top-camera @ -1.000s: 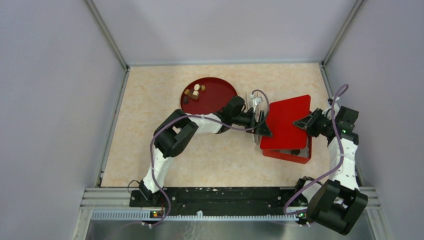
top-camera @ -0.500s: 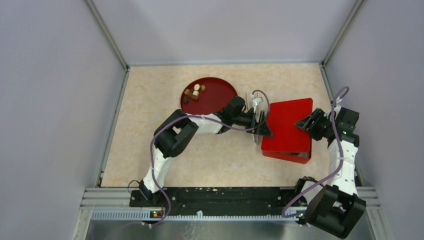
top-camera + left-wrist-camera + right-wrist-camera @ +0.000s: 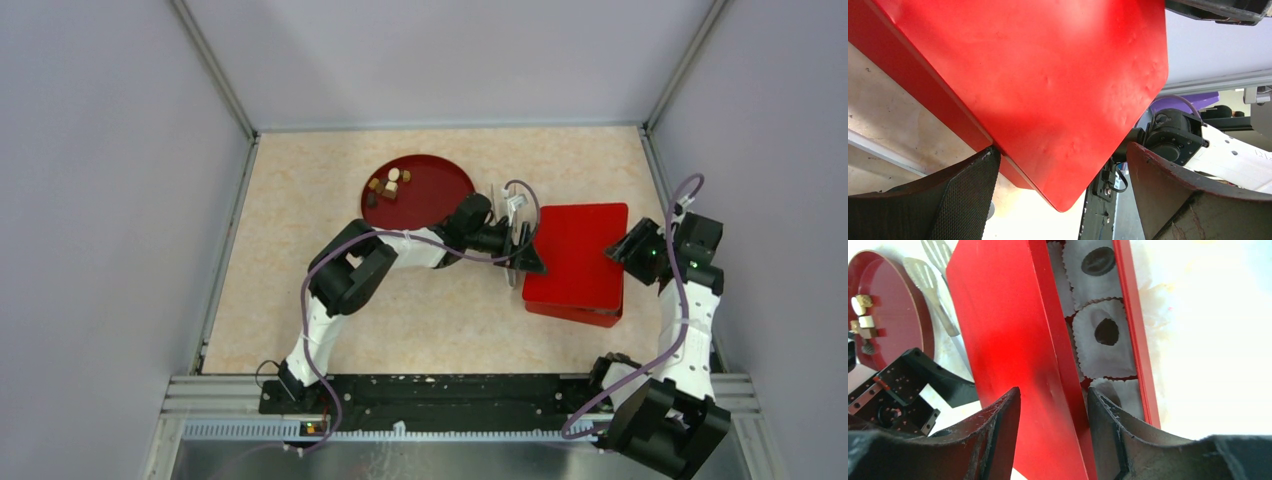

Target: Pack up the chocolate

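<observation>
Right gripper (image 3: 1054,395) straddling the red lid (image 3: 570,255) on its right — gripped or slack, cannot tell — left gripper (image 3: 1058,160) wide on its left; looks like lidding, yet with chocolate (image 3: 388,184) on the plate (image 3: 438,192) left of the lid, likely calls for reopening.

Work area is closed in on 3 sides by plain pale grey-lilac panels: left wall (image 3: 100,200), back wall (image 3: 450,60), right wall (image 3: 780,120). Far corners are marked by slim aluminium posts (image 3: 215,70). Tabletop (image 3: 430,320) is covered w/ beige marbled finish. Near edge is trimmed w/ black rail (image 3: 450,392) on silver extrusion (image 3: 450,430), w/ dull metal sheet (image 3: 450,462) below. Light is even & diffuse; only soft shadows are cast. Tabletop is washed out to near-white in right wrist view.
</observation>
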Controlling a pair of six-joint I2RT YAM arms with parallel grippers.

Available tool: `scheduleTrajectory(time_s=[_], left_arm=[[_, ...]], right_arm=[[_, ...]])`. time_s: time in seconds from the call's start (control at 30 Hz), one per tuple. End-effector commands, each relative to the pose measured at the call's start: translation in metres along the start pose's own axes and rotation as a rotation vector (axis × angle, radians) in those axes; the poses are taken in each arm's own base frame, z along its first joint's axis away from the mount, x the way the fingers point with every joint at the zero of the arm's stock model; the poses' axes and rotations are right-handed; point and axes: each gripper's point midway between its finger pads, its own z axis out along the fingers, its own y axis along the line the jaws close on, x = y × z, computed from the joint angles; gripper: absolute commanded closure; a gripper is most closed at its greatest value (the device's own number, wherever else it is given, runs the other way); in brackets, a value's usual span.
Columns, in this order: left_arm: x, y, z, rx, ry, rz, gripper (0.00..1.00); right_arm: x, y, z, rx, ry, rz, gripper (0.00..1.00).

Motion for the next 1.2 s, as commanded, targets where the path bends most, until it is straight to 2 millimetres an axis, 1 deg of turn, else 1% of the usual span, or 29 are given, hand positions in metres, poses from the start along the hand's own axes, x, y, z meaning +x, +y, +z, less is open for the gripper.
scheduleTrajectory(time_s=[0.0, 0.37, 0.6, 0.97, 1.17], left_arm=[[-0.019, -0.023, 0.004, 0.046, -0.041, 0.079, 0.02], [-0.021, -0.027, 0.003, 0.042, -0.051, 0.089, 0.02], [-0.023, -0.028, 0.002, 0.027, -0.059, 0.095, 0.01], [-0.038, -0.027, -0.007, -0.099, -0.079, 0.137, 0.02], [-0.038, -0.021, -0.009, -0.184, -0.054, 0.16, 0.02]], right_arm=[[-0.021, -0.004, -0.011, 0.056, -0.08, -0.022, 0.49], [-0.024, -0.017, -0.011, 0.129, -0.098, -0.005, 0.49], [-0.026, -0.019, -0.011, 0.141, -0.107, 0.002, 0.48], [-0.032, -0.015, -0.011, 0.127, -0.126, 0.007, 0.47], [-0.036, -0.014, -0.013, 0.126, -0.141, 0.009, 0.47]])
